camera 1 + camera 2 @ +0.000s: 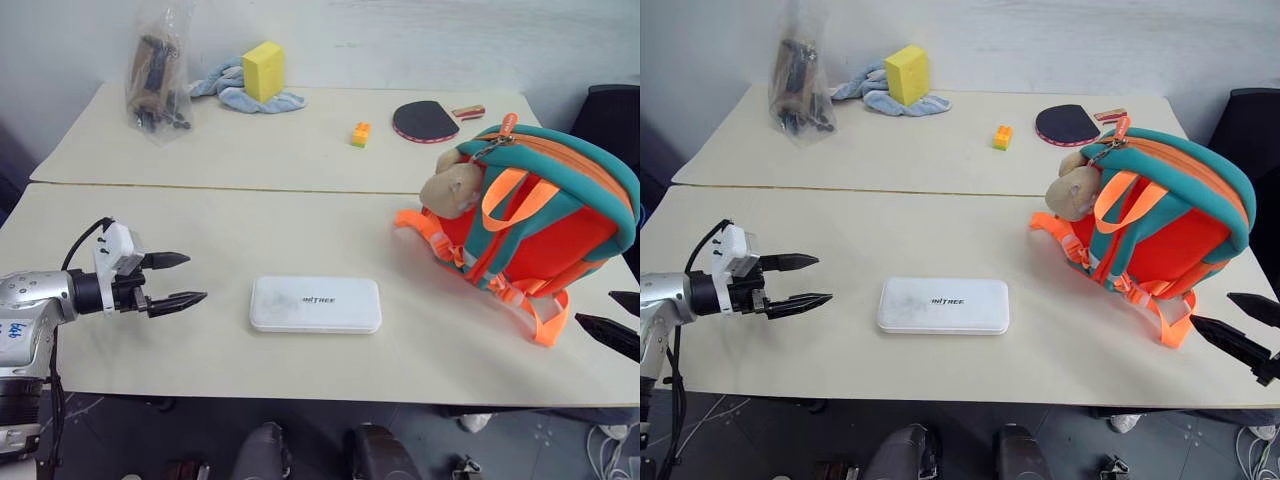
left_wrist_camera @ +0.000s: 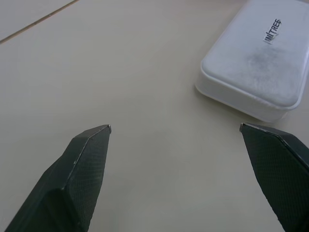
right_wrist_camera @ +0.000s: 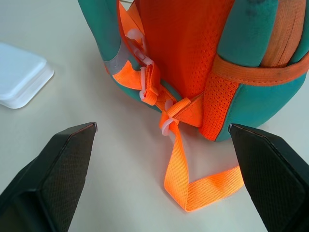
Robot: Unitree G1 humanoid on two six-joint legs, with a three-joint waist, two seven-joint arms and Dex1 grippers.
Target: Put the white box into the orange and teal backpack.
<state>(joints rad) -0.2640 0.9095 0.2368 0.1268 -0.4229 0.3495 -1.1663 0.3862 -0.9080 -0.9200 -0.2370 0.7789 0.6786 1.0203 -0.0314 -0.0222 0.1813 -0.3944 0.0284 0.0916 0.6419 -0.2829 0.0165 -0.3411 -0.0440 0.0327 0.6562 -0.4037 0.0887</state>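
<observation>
Left eye view: white box point(image 1: 315, 304) flat; both pincers spread.

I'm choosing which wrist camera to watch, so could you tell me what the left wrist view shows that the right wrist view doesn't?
Left wrist view: the white box's printed top and the open left gripper empty beside it.
Right wrist view: the backpack's strap side, its loose orange strap, and the open right gripper.
Both: the box and the table.
</observation>
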